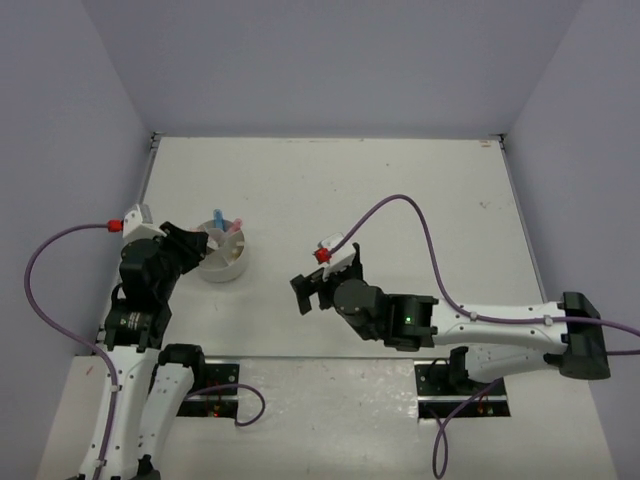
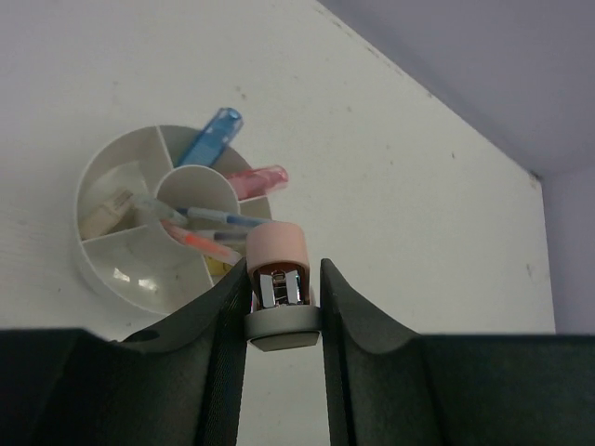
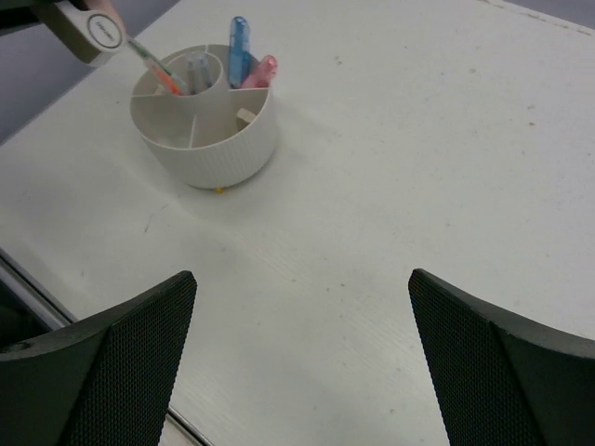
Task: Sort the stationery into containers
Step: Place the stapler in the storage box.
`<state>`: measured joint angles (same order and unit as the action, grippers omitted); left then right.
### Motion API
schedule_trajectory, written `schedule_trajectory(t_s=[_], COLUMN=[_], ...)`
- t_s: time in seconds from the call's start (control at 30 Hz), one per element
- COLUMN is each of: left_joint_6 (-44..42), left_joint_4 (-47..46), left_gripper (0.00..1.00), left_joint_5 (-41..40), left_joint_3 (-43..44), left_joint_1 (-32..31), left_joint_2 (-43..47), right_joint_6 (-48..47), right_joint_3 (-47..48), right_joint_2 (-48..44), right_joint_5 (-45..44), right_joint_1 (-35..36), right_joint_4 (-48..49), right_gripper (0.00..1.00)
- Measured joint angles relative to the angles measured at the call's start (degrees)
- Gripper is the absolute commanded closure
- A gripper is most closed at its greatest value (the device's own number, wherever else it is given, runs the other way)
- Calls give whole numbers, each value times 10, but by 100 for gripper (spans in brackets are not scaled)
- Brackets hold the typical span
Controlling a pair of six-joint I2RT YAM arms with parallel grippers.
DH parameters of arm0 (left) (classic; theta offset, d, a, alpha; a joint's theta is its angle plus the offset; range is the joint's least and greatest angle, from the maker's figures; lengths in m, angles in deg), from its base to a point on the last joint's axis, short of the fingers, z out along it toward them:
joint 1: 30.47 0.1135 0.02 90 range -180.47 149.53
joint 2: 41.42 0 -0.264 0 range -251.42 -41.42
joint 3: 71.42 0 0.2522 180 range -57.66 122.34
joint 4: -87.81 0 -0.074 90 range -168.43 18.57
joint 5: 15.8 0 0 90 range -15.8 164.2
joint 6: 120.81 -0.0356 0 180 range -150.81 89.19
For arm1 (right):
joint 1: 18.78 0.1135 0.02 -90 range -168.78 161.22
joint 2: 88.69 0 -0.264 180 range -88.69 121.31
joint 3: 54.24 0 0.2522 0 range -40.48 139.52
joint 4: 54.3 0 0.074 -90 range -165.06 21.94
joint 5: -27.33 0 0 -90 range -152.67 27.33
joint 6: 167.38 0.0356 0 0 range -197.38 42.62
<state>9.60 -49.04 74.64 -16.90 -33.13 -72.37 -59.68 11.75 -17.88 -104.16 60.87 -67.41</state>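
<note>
End effector on the left arm (image 2: 282, 271) pinches a stubby pink-capped item (image 2: 276, 246) with a grey base. Its long axis points toward the white compartmented holder (image 2: 102, 274) just beyond its tip, where pens (image 2: 209, 218) and markers (image 2: 212, 135) stand. The right end effector (image 3: 299, 277), spread wide and empty, hovers well apart over the white bench (image 1: 400, 190), lilac walls (image 1: 300, 60) behind.

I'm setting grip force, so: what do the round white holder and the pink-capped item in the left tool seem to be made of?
The round white holder: probably moulded plastic, matte; thin even walls, finely textured outside. The pink-capped item, clamped in the left tool: cap and grey base look like smooth plastic; the mirror-bright middle piece is likely metal.
</note>
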Motion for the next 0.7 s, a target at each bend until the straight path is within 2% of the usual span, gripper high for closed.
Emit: schedule_trajectory(t_s=[0.1, 0.33, 0.53, 0.7], left_joint_6=[42, 137, 177, 201], left_joint_4=[5, 56, 46, 19], left_gripper=[100, 100, 100, 100], left_joint_5=[-65, -161, -205, -199], left_joint_3=[-37, -86, -109, -125], left_joint_1=[0, 0, 0, 0], left_joint_2=[21, 27, 61, -2], right_joint_6=[14, 27, 34, 35], right_joint_3=[-33, -101, -134, -141], right_joint_2=[-61, -178, -208, -211], right_joint_5=[-16, -30, -30, -28], right_joint_1=[-2, -7, -15, -15], right_joint_4=[-22, -40, -48, -50], right_gripper=[1, 1, 1, 1])
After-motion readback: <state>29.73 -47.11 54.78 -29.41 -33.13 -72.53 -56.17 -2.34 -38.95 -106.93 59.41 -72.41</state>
